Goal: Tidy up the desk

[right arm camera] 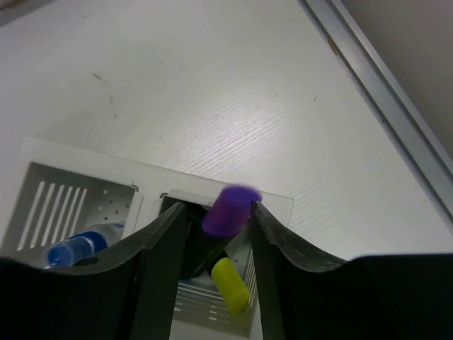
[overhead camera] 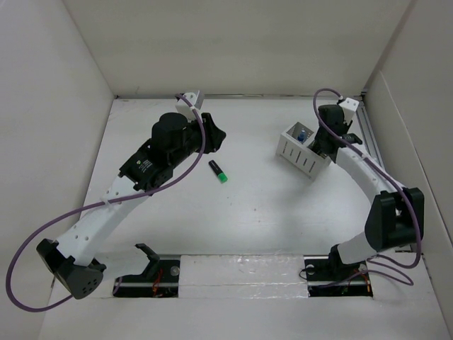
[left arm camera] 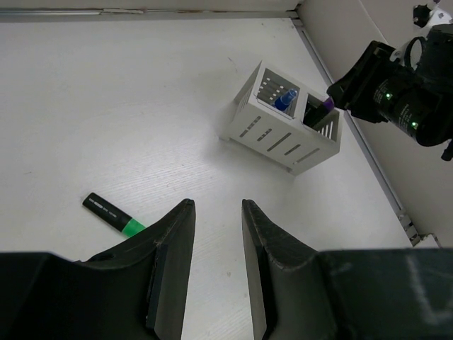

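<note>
On the white desk (overhead camera: 255,205) stands a small white two-compartment box (overhead camera: 303,157). My right gripper (right arm camera: 218,205) hangs open over its right compartment. A purple-capped marker (right arm camera: 228,209), blurred, stands between the fingers; it leans on the right one and is clear of the left. A yellow-capped marker (right arm camera: 228,283) sits below it in that compartment. A blue-capped marker (right arm camera: 78,248) is in the other compartment. A black marker with a green cap (overhead camera: 218,172) lies loose mid-desk. My left gripper (left arm camera: 216,205) is open and empty, above the green-capped marker (left arm camera: 113,213).
A metal rail (overhead camera: 369,138) runs along the desk's right edge, to the right of the box. White panel walls bound the desk at the back and both sides. The box (left arm camera: 283,145) stands slightly skewed to the rail (left arm camera: 368,152).
</note>
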Motion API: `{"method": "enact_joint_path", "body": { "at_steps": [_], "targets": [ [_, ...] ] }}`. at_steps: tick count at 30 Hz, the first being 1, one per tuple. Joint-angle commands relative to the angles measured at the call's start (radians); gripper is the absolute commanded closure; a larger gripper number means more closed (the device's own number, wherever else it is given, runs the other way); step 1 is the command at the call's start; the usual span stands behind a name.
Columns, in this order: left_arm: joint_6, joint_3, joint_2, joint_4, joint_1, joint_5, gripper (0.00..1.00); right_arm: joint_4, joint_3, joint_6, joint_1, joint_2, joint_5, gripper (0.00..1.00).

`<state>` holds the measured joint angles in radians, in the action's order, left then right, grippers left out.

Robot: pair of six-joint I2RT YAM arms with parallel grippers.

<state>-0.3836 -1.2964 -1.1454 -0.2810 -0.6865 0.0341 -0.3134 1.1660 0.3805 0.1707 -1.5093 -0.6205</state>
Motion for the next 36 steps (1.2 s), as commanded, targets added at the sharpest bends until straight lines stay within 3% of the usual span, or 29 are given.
{"method": "enact_joint_path", "body": {
  "at_steps": [1,7,9,13,14,21,22,23,24,25,28,31,36],
  "targets": [
    [0.005,-0.026,0.024,0.029,-0.004,-0.007,0.71,0.037,0.023,-0.012,0.024,0.081,0.034,0.52],
    [0.000,-0.012,0.042,0.031,-0.004,-0.008,0.71,0.005,0.053,-0.015,0.052,0.110,0.056,0.52],
    [-0.003,-0.004,0.052,0.034,-0.004,-0.008,0.71,0.002,0.050,-0.025,0.064,0.119,0.120,0.55],
    [-0.012,0.003,0.058,0.043,-0.004,-0.014,0.71,0.083,0.008,-0.048,0.183,0.107,0.325,0.97],
    [-0.015,0.003,0.062,0.042,-0.004,-0.016,0.71,0.086,0.008,-0.063,0.217,0.091,0.358,1.00],
    [-0.020,-0.012,0.104,0.013,-0.004,0.024,0.71,0.042,0.113,-0.054,0.493,-0.133,0.366,1.00],
    [-0.021,-0.014,0.114,0.008,-0.004,0.045,0.71,0.034,0.135,-0.058,0.513,-0.159,0.364,0.95],
    [-0.026,-0.014,0.134,-0.001,-0.004,0.064,0.71,0.021,0.174,-0.072,0.547,-0.210,0.364,0.81],
    [-0.029,-0.012,0.144,-0.006,-0.004,0.064,0.71,0.014,0.175,-0.078,0.561,-0.235,0.367,0.81],
    [-0.031,-0.011,0.154,-0.010,-0.004,0.072,0.71,0.007,0.216,-0.090,0.572,-0.261,0.373,0.64],
    [-0.032,0.003,0.196,-0.027,-0.004,0.110,0.70,-0.067,0.332,-0.112,0.596,-0.381,0.401,0.43],
    [-0.035,0.013,0.220,-0.060,-0.004,0.130,0.70,-0.128,0.412,-0.129,0.607,-0.483,0.406,0.32],
    [-0.031,0.025,0.259,-0.092,-0.004,0.168,0.69,-0.132,0.512,-0.160,0.628,-0.561,0.484,0.24]
  ]
}}
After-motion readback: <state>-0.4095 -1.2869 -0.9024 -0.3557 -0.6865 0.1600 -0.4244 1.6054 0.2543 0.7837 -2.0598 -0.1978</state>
